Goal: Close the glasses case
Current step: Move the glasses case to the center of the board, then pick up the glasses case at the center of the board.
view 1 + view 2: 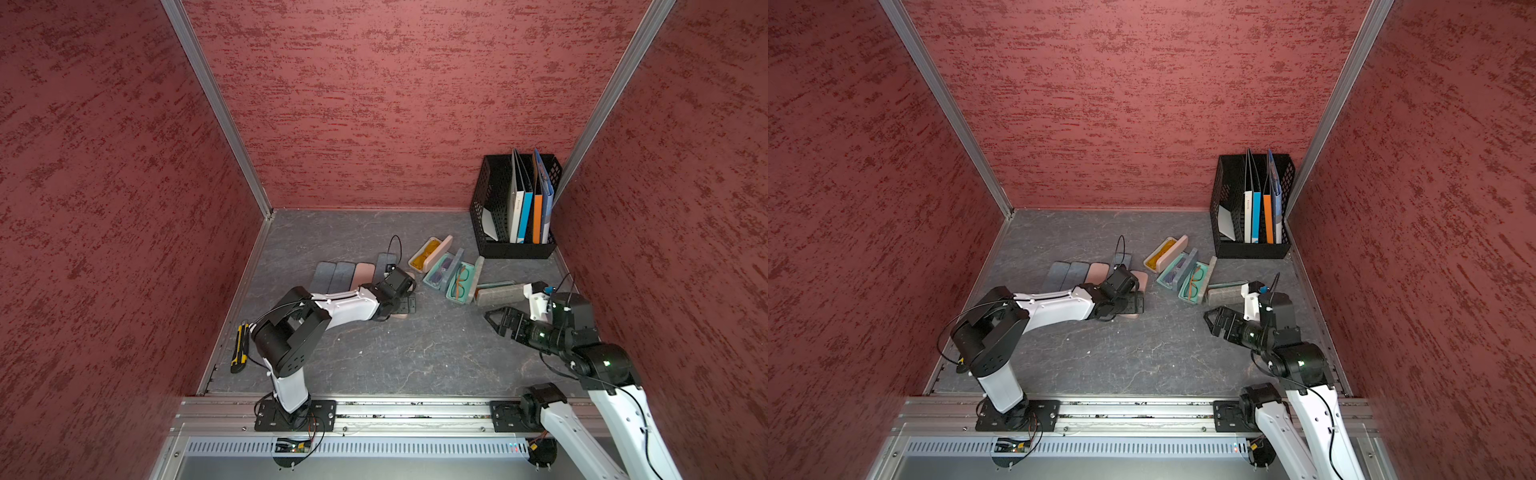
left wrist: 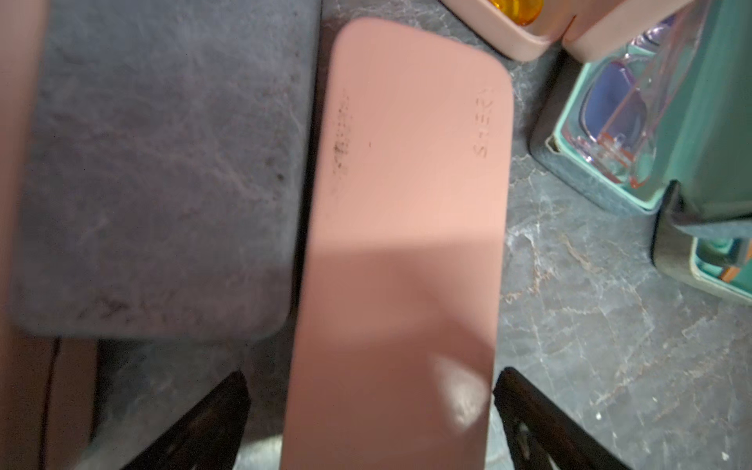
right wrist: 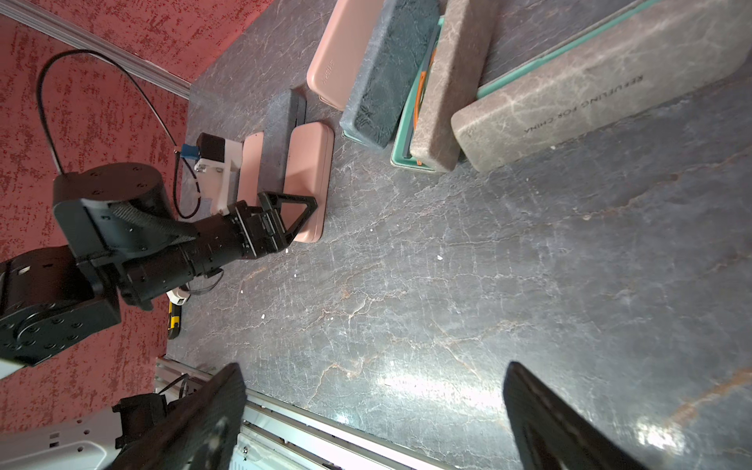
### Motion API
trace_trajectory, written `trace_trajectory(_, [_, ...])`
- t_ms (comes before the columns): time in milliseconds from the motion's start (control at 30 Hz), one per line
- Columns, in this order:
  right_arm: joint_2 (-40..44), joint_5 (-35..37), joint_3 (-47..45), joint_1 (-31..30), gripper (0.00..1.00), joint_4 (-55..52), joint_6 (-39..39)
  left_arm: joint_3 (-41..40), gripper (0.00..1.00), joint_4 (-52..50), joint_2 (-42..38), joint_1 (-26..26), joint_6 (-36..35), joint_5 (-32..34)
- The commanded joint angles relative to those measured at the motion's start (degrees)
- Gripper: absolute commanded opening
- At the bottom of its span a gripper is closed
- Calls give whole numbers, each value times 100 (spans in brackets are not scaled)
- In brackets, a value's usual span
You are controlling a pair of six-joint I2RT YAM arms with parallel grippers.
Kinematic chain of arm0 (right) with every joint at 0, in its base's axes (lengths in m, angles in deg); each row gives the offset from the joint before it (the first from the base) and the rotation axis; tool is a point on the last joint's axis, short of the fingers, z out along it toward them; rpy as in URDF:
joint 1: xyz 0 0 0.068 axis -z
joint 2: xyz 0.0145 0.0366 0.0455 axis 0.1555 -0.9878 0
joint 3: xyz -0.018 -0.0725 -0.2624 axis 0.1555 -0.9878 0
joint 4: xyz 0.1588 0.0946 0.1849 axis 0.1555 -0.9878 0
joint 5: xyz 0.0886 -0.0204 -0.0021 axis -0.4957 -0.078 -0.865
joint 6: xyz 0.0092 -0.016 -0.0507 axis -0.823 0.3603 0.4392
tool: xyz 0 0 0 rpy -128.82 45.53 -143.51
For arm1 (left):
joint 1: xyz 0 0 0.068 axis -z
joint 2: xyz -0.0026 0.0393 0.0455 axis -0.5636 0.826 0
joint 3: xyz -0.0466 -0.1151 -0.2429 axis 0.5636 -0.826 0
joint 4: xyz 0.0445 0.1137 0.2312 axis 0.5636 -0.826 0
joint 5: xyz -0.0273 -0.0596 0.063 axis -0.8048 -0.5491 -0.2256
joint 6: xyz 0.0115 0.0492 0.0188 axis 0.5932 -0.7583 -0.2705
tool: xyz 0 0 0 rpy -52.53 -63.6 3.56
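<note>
A pink glasses case (image 2: 407, 203) lies flat on the table with its lid down. My left gripper (image 2: 370, 386) is open and straddles its near end, one black finger (image 2: 525, 411) on each side with a small gap to the case. In both top views the left gripper (image 1: 405, 305) (image 1: 1133, 302) covers most of this case (image 1: 401, 316). The right wrist view shows the same case (image 3: 309, 175) under the left fingers (image 3: 291, 207). My right gripper (image 1: 496, 322) (image 3: 374, 378) hangs open over bare table at the right, holding nothing.
Closed cases (image 1: 340, 276) lie in a row left of the pink one. To its right stand open cases: pink with yellow glasses (image 1: 428, 253), teal-lined with purple glasses (image 1: 440, 272), teal-lined with orange glasses (image 1: 461, 282), and a grey marbled case (image 1: 498, 293). A black file holder (image 1: 515, 208) stands back right; a yellow knife (image 1: 240, 347) lies left.
</note>
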Motion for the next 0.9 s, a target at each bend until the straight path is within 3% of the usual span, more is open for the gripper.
trace_trajectory(0, [21, -139, -56, 42, 99, 205, 109, -60, 97, -313, -507, 194, 138, 272])
trace_trajectory(200, [-206, -371, -206, 30, 98, 341, 24, -86, 99, -516, -1500, 648, 41, 629])
trace_trajectory(300, [-462, -321, -291, 32, 98, 474, -95, -315, 99, -142, -1904, 701, -36, 176])
trace_trajectory(533, [-1186, -433, -378, -186, 97, 1304, -297, -822, 97, 229, -2553, 1143, -204, -147])
trace_trajectory(700, [-1968, 708, 225, -856, 95, 1164, -304, -1087, 96, 196, -2719, 1592, -255, 93])
trace_trajectory(867, [-2466, 2225, 596, -837, 96, 824, -294, -1353, 96, 438, -2828, 2328, -259, 412])
